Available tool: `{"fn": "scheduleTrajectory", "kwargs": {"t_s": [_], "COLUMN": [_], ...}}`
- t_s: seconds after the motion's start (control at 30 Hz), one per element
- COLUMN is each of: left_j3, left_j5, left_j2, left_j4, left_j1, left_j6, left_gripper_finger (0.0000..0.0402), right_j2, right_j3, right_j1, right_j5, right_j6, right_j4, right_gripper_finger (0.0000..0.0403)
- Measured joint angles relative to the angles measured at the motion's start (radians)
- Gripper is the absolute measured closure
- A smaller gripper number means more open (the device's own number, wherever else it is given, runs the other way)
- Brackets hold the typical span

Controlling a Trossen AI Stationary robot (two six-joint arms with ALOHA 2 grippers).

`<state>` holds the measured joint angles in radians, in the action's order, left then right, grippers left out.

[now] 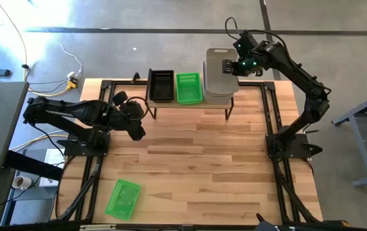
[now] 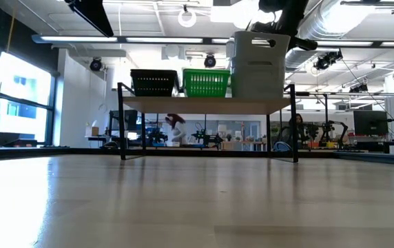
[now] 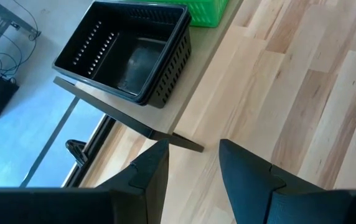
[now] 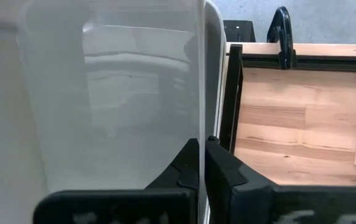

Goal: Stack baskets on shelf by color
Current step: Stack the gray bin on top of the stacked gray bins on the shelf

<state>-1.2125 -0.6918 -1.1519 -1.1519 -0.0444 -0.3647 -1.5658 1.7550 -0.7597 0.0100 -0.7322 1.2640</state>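
We see the right gripper (image 4: pixel 201 163) clamped on the clear basket's (image 1: pixel 217 67) wall at the shelf (image 1: pixel 190 103), the left gripper (image 3: pixel 193 165) apart

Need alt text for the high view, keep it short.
The right hand is shut on the wall of a translucent whitish plastic basket on the low wooden shelf, beside a green basket stack and a black basket stack. One green basket lies on the table; the open left hand waits.
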Motion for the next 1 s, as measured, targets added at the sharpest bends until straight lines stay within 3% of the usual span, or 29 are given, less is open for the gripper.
{"fn": "scheduleTrajectory", "kwargs": {"t_s": [0.53,1.0], "left_j3": [0.000,0.000], "left_j5": [0.000,0.000], "left_j2": [0.000,0.000], "left_j4": [0.000,0.000], "left_j1": [0.000,0.000], "left_j6": [0.001,0.001], "left_gripper_finger": [0.0270,0.0270], "right_j2": [0.000,0.002], "right_j3": [0.000,0.002], "right_j1": [0.000,-0.012], "right_j5": [0.003,0.002], "right_j6": [0.026,0.077], "right_j4": [-0.004,-0.032], "right_gripper_finger": [0.0399,0.0306]}}
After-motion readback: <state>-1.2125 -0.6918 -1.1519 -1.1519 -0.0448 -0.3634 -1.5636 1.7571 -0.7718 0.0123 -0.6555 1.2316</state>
